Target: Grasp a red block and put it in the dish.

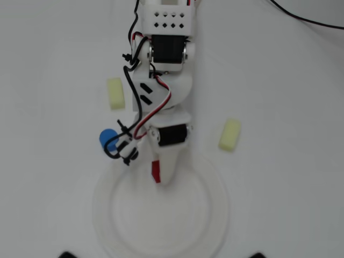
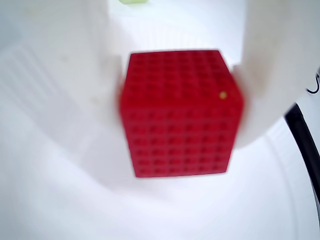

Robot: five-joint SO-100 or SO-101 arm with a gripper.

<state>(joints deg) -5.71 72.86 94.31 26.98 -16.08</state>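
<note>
Over the dish's (image 1: 212, 185) far rim, the gripper (image 1: 159, 177) held the block (image 2: 181, 112) clamped by opposite flat faces; it looked light, rigid, and grippy-textured.

From above, the arm is covering most of the red block (image 1: 155, 171), leaving only a thin red sliver showing at the 12 o'clock rim of the dish (image 1: 215, 215). The dish's 6 o'clock edge is running off the bottom of the overhead view. The blue cylinder (image 1: 106, 137) is sitting half hidden behind black cables at the arm's 9 o'clock side. In the wrist view, the block (image 2: 180, 112) is filling the middle, slightly blurred, and the white fingers (image 2: 272, 75) are being cropped by the top edge. A yellowish scrap (image 2: 132, 1) at 12 o'clock is being cut off too.
</note>
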